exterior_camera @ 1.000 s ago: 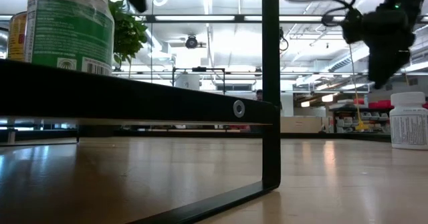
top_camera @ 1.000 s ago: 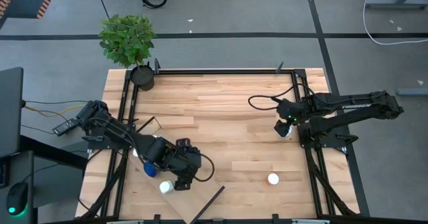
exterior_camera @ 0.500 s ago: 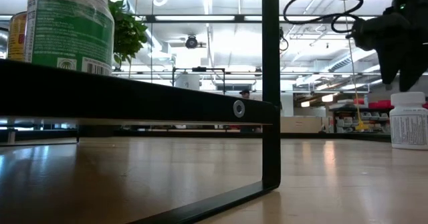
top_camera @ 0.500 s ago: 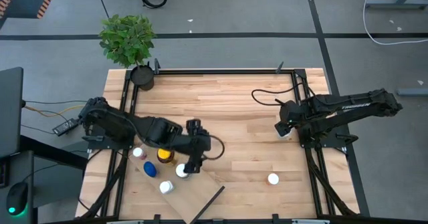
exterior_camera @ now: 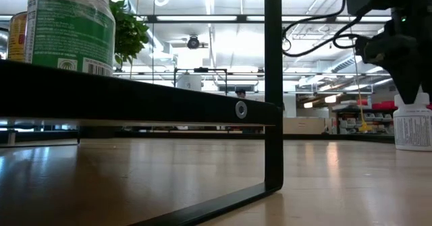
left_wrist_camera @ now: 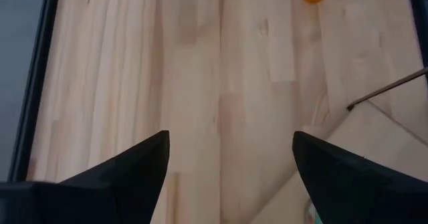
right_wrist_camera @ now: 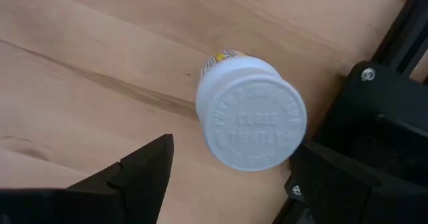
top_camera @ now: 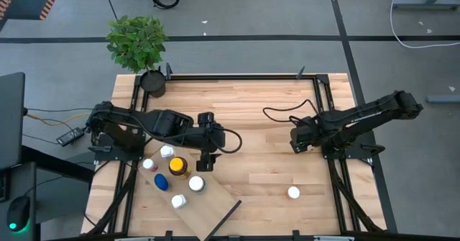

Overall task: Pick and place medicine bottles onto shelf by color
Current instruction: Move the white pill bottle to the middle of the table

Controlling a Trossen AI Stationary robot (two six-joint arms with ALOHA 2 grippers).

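- Surface (top_camera: 251,119): slatted wood, with a potted plant (top_camera: 138,43) at one corner.
- Shelf (top_camera: 208,208): near the left arm, carrying six medicine bottles (top_camera: 177,166).
- Left gripper (top_camera: 203,165): fingers wide, empty, above bare wood beside the shelf.
- Right gripper (top_camera: 295,142): fingers wide, above an upright white-capped bottle (right_wrist_camera: 253,120), not gripping.
- Second white-capped bottle (top_camera: 293,193): alone on the surface.

Pale slatted wood makes up the tabletop (top_camera: 244,119), its grain streaky and its finish smooth enough to throw a soft sheen in the low view. The shelf (top_camera: 212,208) is lighter plywood, matt, with a thin dark edge, and its black metal frame (exterior_camera: 273,104) looks satin. The bottle (right_wrist_camera: 251,120) by the right arm is matt white plastic, lettering moulded into its cap.
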